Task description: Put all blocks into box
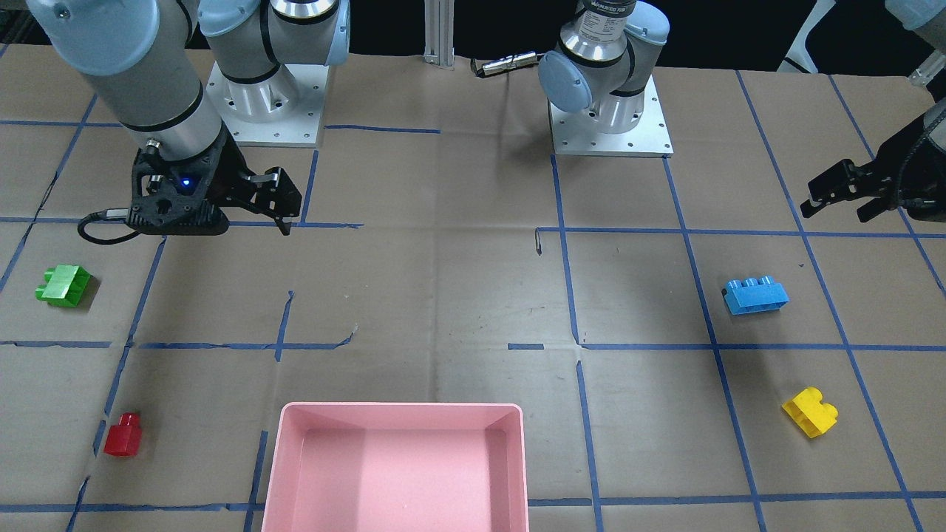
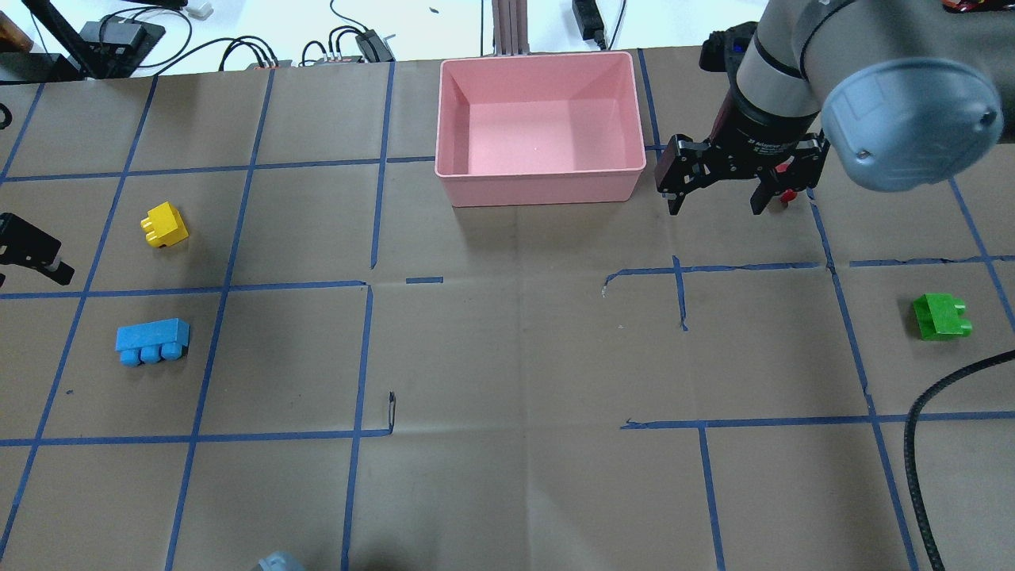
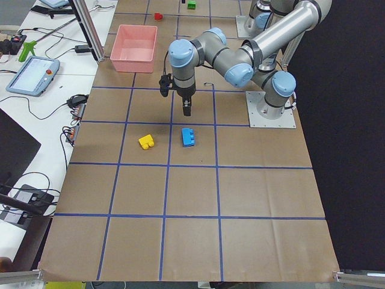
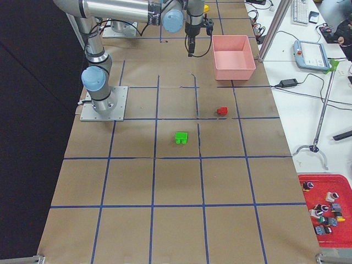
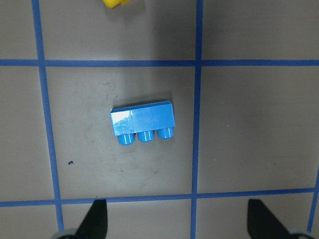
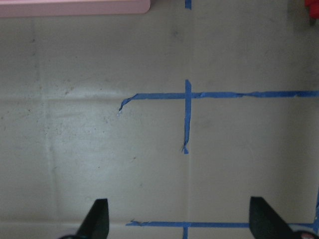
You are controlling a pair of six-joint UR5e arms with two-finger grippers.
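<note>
The pink box [image 1: 403, 411] stands empty at the table's far edge from the robot; it also shows in the overhead view [image 2: 539, 178]. The green brick [image 1: 64, 285] and red brick [image 1: 123, 434] lie on the robot's right side. The blue brick [image 1: 755, 295] and yellow brick [image 1: 810, 412] lie on its left side. My right gripper [image 2: 716, 208] is open and empty above the table, just right of the box in the overhead view, partly hiding the red brick [image 2: 787, 194]. My left gripper [image 1: 839, 207] is open and empty above the blue brick [image 5: 143, 122].
A black cable [image 2: 936, 444] curves over the table near the green brick [image 2: 940, 316]. The arm bases [image 1: 262, 103] [image 1: 613, 118] stand at the robot's edge. Blue tape lines grid the brown paper. Side benches hold a pendant [image 4: 311, 54] and a red parts tray [image 4: 324, 209].
</note>
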